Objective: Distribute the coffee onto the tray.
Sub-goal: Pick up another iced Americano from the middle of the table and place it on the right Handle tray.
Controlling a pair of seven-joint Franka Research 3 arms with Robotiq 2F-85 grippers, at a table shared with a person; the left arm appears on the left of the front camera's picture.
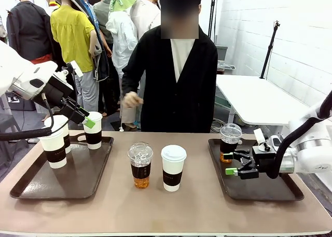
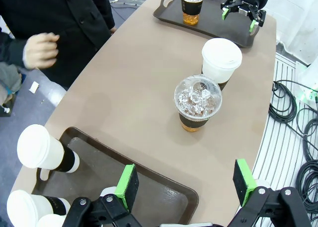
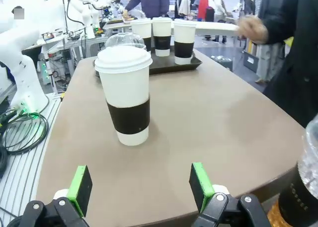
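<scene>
Left hand (image 2: 186, 182) and right hand (image 3: 140, 185) are gaping empty; the lidded paper cup (image 3: 124, 95) is looking crushable, favouring a gentle grip on its dark sleeve (image 3: 128, 116).

The left tool (image 1: 85, 119) hangs raised and the right tool (image 1: 228, 163) sits low, both spread wide, empty.

Tan table (image 1: 197, 206); clear iced cup (image 1: 140, 165) mid-table; white lidded cup (image 1: 173, 167) just right of it; left tray (image 1: 78, 177), right tray (image 1: 259, 187) flank it, well apart.
</scene>
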